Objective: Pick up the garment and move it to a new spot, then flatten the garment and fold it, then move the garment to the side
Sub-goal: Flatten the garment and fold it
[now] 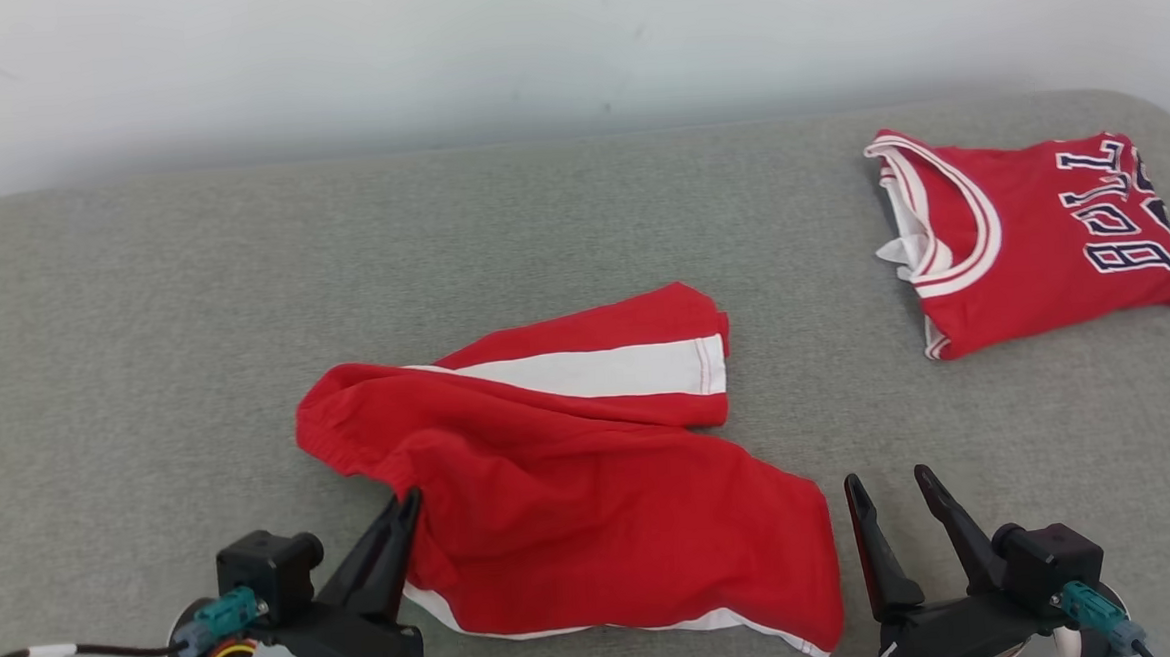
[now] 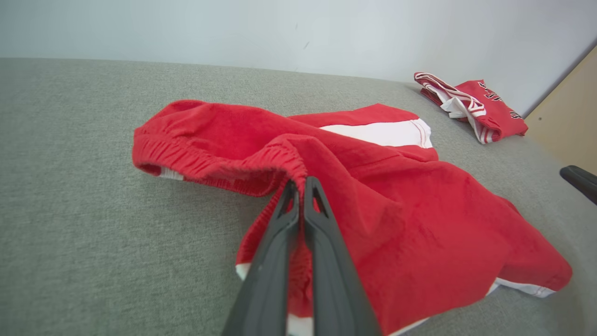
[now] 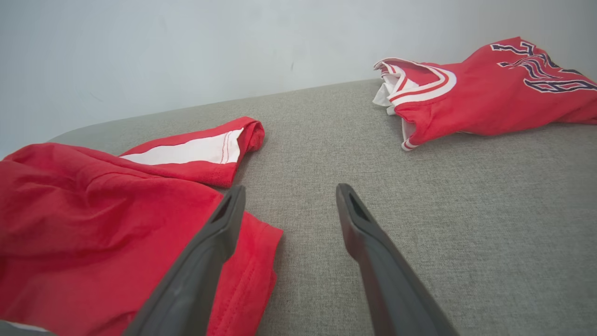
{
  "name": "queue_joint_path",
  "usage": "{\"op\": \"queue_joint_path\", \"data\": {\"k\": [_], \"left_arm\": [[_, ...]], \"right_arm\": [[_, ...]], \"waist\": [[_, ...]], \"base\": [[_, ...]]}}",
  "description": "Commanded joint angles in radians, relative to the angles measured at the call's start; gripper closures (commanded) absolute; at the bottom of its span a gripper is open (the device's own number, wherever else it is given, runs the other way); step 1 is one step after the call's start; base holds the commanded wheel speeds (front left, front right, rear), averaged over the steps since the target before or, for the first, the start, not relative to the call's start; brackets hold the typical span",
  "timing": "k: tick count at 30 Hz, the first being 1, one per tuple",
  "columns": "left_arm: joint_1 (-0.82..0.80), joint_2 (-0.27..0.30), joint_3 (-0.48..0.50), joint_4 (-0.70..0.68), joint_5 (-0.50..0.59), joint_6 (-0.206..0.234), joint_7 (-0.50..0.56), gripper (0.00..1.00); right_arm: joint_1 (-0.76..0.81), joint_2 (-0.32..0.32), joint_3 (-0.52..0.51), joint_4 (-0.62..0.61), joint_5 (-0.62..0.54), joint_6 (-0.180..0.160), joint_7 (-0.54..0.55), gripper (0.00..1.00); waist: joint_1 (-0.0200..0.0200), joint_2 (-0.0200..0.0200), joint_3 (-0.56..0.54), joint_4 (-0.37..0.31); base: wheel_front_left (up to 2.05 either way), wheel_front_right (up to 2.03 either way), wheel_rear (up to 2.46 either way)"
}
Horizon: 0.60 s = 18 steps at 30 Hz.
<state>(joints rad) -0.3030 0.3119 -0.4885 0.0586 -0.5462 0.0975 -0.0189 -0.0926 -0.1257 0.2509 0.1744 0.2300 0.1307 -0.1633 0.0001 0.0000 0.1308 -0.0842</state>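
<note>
The garment [image 1: 572,469] is a pair of red shorts with a white side stripe. It lies crumpled on the grey padded surface [image 1: 145,342], in the front middle. My left gripper [image 1: 411,500] is shut on the elastic waistband at the shorts' near left edge. In the left wrist view the closed fingers [image 2: 301,183] pinch a raised fold of the shorts [image 2: 419,210]. My right gripper [image 1: 886,477] stands open just right of the shorts' lower right hem, holding nothing. In the right wrist view its left finger [image 3: 219,228] overlaps the hem of the shorts [image 3: 93,210].
A folded red jersey [image 1: 1031,245] with white trim and dark lettering lies at the far right of the surface, well apart from the shorts. A pale wall [image 1: 570,49] runs along the back edge. A light wooden panel [image 2: 569,107] stands beyond the jersey.
</note>
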Motion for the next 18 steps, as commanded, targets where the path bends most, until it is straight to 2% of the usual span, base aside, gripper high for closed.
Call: {"op": "queue_joint_path", "data": {"k": [1, 7, 16, 18], "left_arm": [[-0.023, -0.001, 0.007, 0.030, -0.003, -0.010, -0.019, 1.00], [-0.087, 0.001, 0.004, 0.151, 0.025, -0.041, -0.082, 1.00], [-0.170, -0.048, -0.001, 0.368, 0.032, -0.095, -0.202, 1.00], [-0.170, -0.057, -0.003, 0.394, 0.033, -0.103, -0.216, 0.53]], "right_arm": [[-0.009, -0.002, 0.000, 0.001, 0.007, 0.000, -0.004, 0.00], [-0.020, -0.002, 0.001, 0.011, 0.010, 0.000, -0.009, 0.00], [-0.023, 0.003, 0.002, 0.027, 0.007, 0.000, -0.013, 0.00], [-0.019, 0.003, -0.001, 0.029, 0.007, 0.000, -0.014, 0.00]], "waist": [[-0.0001, 0.0000, 0.012, -0.025], [-0.0001, 0.0000, 0.022, -0.049], [-0.0001, 0.0000, 0.018, -0.057], [-0.0001, 0.0000, 0.012, -0.052]], "base": [[0.00, 0.00, 0.00], [0.00, 0.00, 0.00], [0.00, 0.00, 0.00], [0.00, 0.00, 0.00]]}}
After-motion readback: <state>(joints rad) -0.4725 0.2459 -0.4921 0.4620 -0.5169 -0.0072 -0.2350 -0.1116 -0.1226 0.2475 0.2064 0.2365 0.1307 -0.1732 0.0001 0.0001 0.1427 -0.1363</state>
